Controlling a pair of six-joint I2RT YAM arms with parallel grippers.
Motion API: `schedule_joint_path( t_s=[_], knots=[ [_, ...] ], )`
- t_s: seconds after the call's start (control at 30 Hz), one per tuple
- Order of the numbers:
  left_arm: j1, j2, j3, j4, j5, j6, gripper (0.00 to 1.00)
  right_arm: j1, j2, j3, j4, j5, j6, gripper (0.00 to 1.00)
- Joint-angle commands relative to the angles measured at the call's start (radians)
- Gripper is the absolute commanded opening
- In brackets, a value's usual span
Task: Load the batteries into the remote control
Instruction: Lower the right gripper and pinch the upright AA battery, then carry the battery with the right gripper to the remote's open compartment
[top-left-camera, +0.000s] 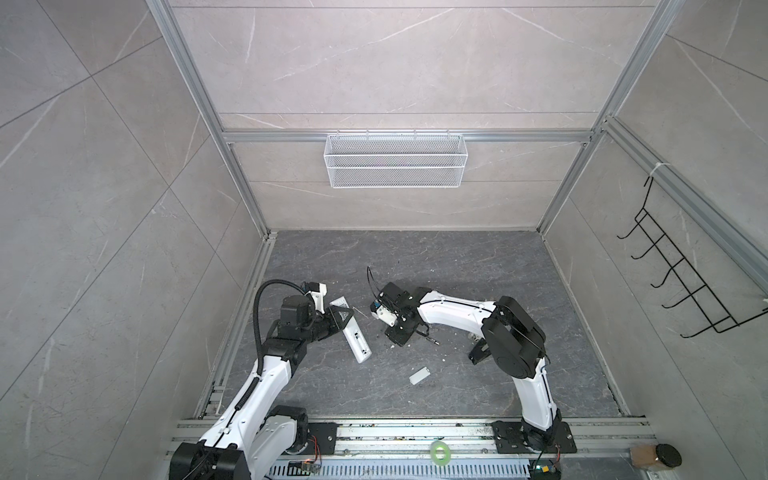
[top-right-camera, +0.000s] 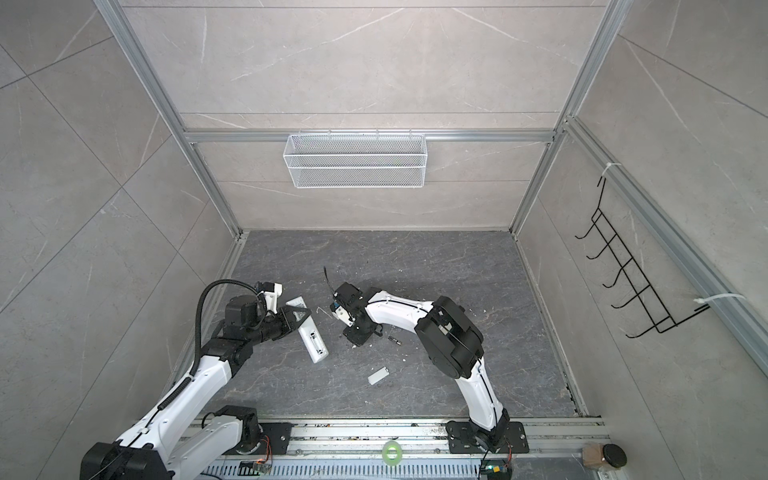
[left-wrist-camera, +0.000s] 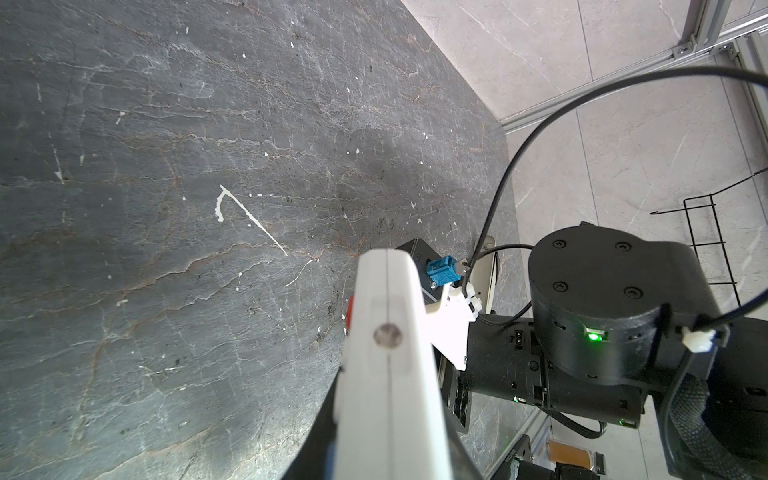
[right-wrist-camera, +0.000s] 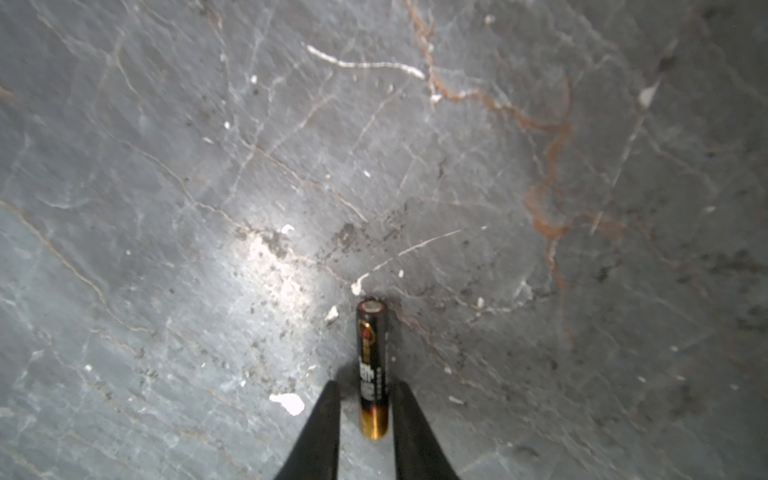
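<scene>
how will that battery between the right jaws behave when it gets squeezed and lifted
The battery is a smooth round cylinder lying flat on the table, so it will probably roll sideways if one jaw touches first. It looks rigid, so a firm squeeze should not deform it. The right gripper straddles it near its gold end, so it may pivot when lifted.
</scene>
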Motion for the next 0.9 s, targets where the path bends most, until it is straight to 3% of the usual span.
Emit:
schedule_joint_path(
  t_s=[0.0,0.5,0.87],
  knots=[
    [0.007,0.002,0.004,0.044,0.026,-0.012,0.00,-0.002,0.006,0.008,-0.031,0.011,-0.009,0.22],
    [0.007,0.055,-0.042,0.205,0.057,-0.083,0.00,-0.002,-0.088,-0.069,0.026,-0.008,0.028,0.00],
    [0.007,0.048,-0.096,0.356,0.085,-0.156,0.00,0.038,-0.400,-0.168,0.005,-0.044,0.132,0.00]
  ],
)
